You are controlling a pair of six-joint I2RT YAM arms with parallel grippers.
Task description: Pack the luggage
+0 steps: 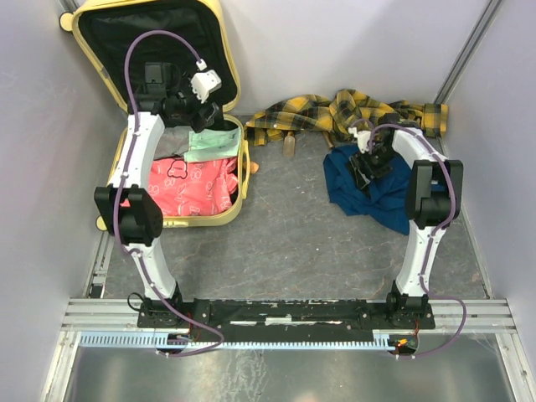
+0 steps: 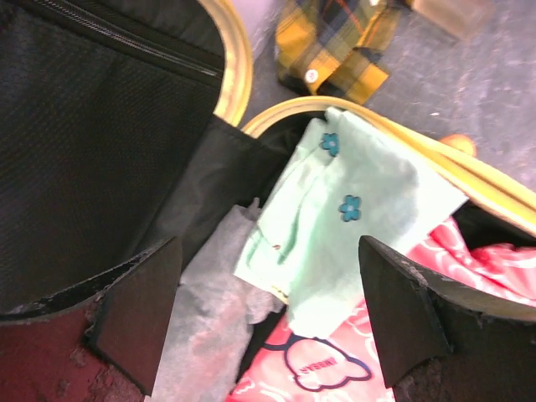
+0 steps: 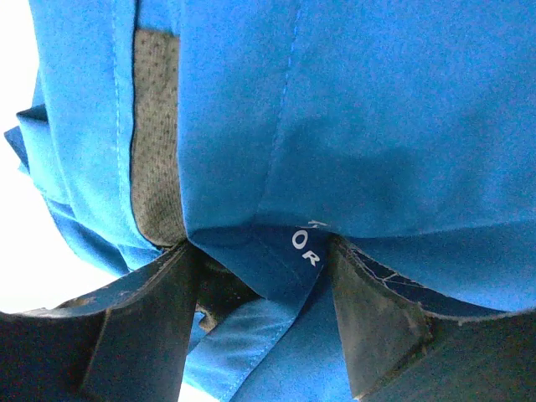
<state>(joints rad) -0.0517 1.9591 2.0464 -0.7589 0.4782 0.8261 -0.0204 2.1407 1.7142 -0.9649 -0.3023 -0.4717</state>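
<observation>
At far left of table [image 1: 285, 243]: found luggage [image 1: 105, 38] lying open, lid propped against back wall. Counted three pieces inside lower shell: pink printed garment [image 1: 188, 188] in front, with mint-green garment [image 2: 352, 209], dotted with blue flowers, and grey garment [image 2: 209, 318] behind it. Found left tool [image 2: 268, 268] hovering over mint-green garment, spread wide, holding nothing. Found right tool [image 3: 260, 260] well apart from luggage, down on blue garment [image 1: 381, 201] at right side of table; partly spread, fold of blue cloth bunched between fingers [image 3: 142, 327]. Cannot tell firm pinch from mere contact. Judged packing partly done: three pieces in, blue garment likely next, yellow-and-black plaid cloth [image 1: 335, 113] lying by back wall, not yet packed. Left to do, by estimate: carry both across into luggage, then shut lid.
</observation>
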